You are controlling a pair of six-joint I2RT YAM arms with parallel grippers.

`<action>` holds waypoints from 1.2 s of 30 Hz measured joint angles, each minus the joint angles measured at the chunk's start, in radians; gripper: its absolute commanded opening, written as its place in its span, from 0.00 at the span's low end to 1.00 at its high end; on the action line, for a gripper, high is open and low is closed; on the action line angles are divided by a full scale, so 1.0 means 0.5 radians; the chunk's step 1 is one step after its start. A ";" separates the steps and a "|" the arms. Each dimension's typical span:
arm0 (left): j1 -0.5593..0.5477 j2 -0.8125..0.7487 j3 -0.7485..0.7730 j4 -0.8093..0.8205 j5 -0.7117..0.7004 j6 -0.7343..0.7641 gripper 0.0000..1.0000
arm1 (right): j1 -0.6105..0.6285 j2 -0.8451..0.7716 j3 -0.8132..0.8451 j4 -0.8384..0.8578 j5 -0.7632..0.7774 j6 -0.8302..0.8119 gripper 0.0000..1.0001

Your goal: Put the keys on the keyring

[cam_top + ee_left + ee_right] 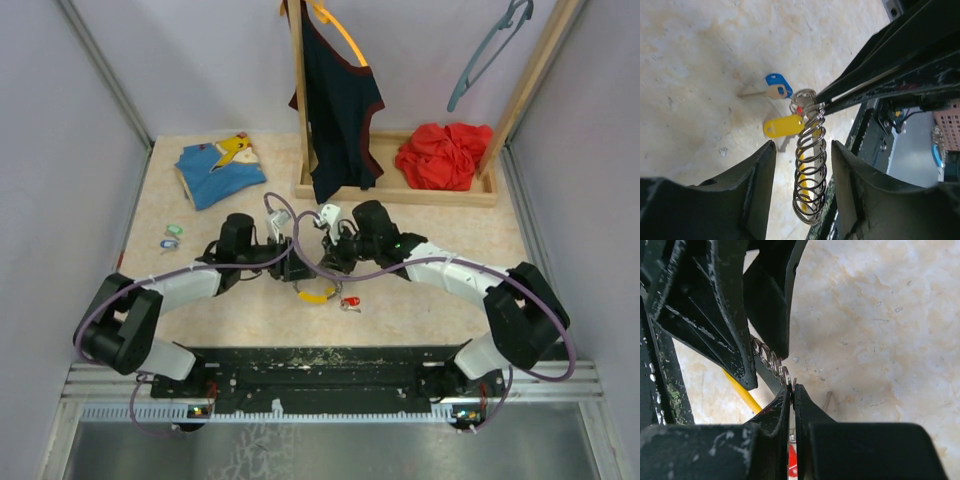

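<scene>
- Grey wire at the middle of the counter [400, 320], toward its near edge: marks the keyring [804, 95], with the yellow tag [784, 125] just beside it.
- Pinches that wire in the right claw [791, 390], fingers pressed together on it.
- Straddles a metal coil [809, 190] with the left claw [802, 147], jaws apart, a gap showing on either side.
- Lie side by side near the left edge, well apart from the ring: mint green key [174, 231] and blue key [168, 243].

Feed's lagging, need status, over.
Right gripper shut on keyring. Left gripper open, straddling its coil. Keys lie far left, off ring. Nothing blocking.
</scene>
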 measured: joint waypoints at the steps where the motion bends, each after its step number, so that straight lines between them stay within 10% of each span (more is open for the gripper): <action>1: 0.000 0.011 0.000 -0.020 0.023 0.002 0.46 | 0.000 0.000 -0.001 0.013 -0.007 0.002 0.00; 9: 0.000 0.014 0.023 -0.150 0.111 0.088 0.00 | -0.003 -0.002 -0.021 0.114 -0.069 0.078 0.03; 19: -0.045 -0.131 0.246 -0.626 0.032 0.465 0.00 | -0.035 -0.158 -0.106 0.188 -0.079 0.312 0.32; 36: -0.333 -0.285 0.535 -1.245 -0.389 1.286 0.00 | -0.152 -0.430 -0.454 0.560 -0.099 0.483 0.31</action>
